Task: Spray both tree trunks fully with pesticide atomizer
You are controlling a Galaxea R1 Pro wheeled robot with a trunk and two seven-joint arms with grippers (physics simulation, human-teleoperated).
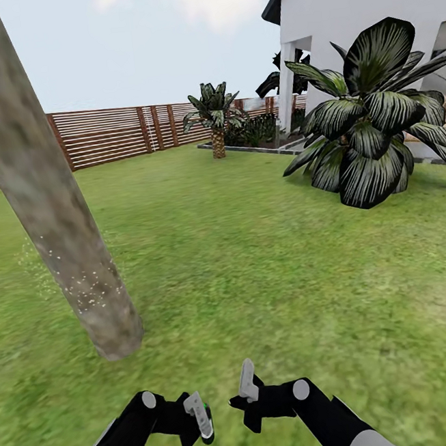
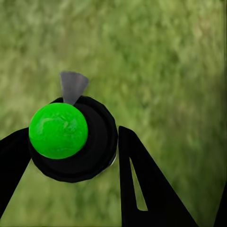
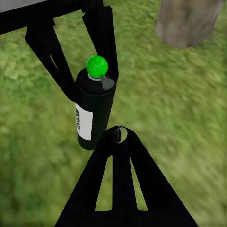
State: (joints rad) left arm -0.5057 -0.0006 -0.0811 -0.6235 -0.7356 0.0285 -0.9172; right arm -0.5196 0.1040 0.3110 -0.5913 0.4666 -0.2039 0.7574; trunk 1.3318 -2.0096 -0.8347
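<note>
Atomizer [image 3: 93,111] (green-capped) clamped in left claw [image 1: 200,417], right claw [image 1: 248,385] closed, trunk [image 1: 58,226] speckled.

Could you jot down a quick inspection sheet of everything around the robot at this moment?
Surface: green lawn.
Job's things: black atomizer with green top, held in left gripper; leaning tree trunk ahead on the left, whitish specks on its lower part.
Clutter: nothing seen.
Grippers: left gripper shut on the atomizer; right gripper looks empty, jaws closed.
Cables: nothing seen.
Surroundings: slatted wooden fence, small palm, broad-leaf shrub, white house.
</note>
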